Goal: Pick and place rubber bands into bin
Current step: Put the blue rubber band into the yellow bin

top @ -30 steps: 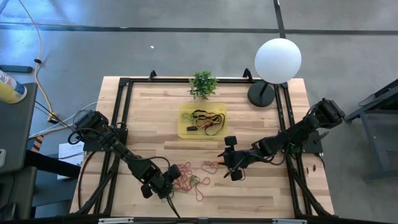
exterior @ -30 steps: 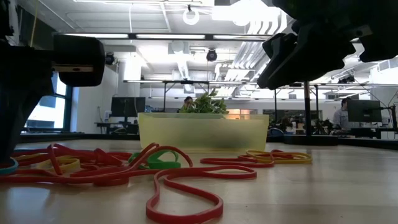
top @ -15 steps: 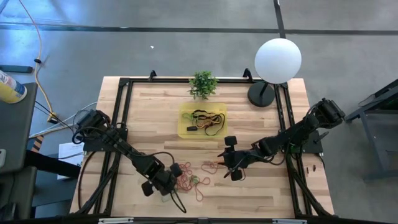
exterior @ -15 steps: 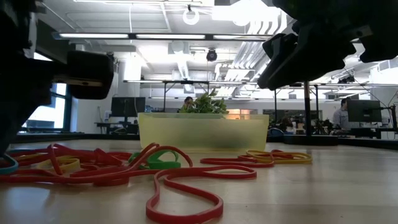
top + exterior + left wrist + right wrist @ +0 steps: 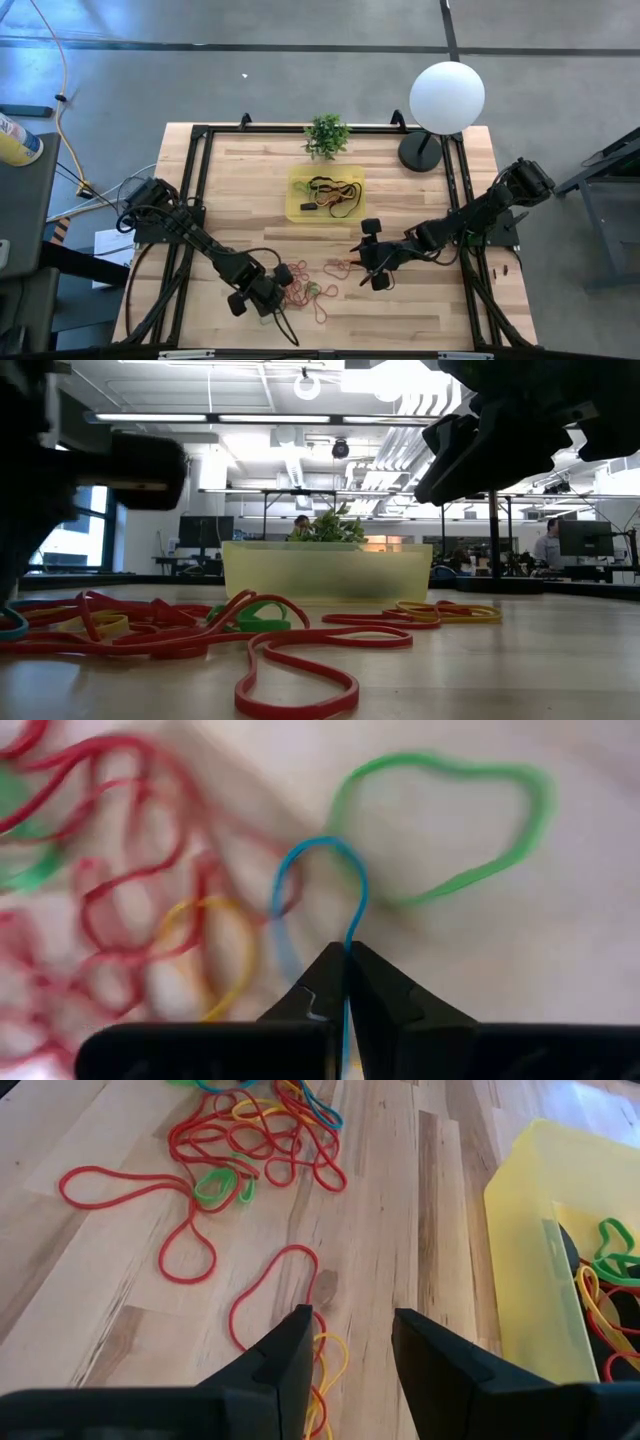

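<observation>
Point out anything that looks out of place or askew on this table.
Nothing looks damaged or spilled. Loose rubber bands still lie tangled on the table short of the bin, as the job expects. The left tool is pinched on a blue band; the right tool hangs open.

With the bin (image 5: 325,194) as landmark, the potted plant (image 5: 327,134) stands just behind it, the lamp (image 5: 440,105) behind and to its right, the loose rubber bands (image 5: 310,284) on the table (image 5: 240,190) before it, the left gripper (image 5: 281,290) at their left edge, and the right gripper (image 5: 356,262) at their right.
</observation>
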`<control>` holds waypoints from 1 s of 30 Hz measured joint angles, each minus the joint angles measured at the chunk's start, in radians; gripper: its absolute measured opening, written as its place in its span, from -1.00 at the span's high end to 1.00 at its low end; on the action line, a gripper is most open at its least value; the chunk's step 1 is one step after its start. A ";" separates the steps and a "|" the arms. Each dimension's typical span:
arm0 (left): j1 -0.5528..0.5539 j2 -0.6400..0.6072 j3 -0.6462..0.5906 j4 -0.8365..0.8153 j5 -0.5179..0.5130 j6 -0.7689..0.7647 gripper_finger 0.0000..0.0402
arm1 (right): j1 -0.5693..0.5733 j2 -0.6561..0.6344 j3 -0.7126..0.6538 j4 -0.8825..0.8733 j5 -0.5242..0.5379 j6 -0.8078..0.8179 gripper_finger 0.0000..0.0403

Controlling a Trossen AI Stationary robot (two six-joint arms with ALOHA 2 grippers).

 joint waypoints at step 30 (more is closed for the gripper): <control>0.189 -0.005 0.543 -0.649 -0.497 0.312 1.00 | 0.001 0.000 0.000 -0.044 0.000 0.066 0.36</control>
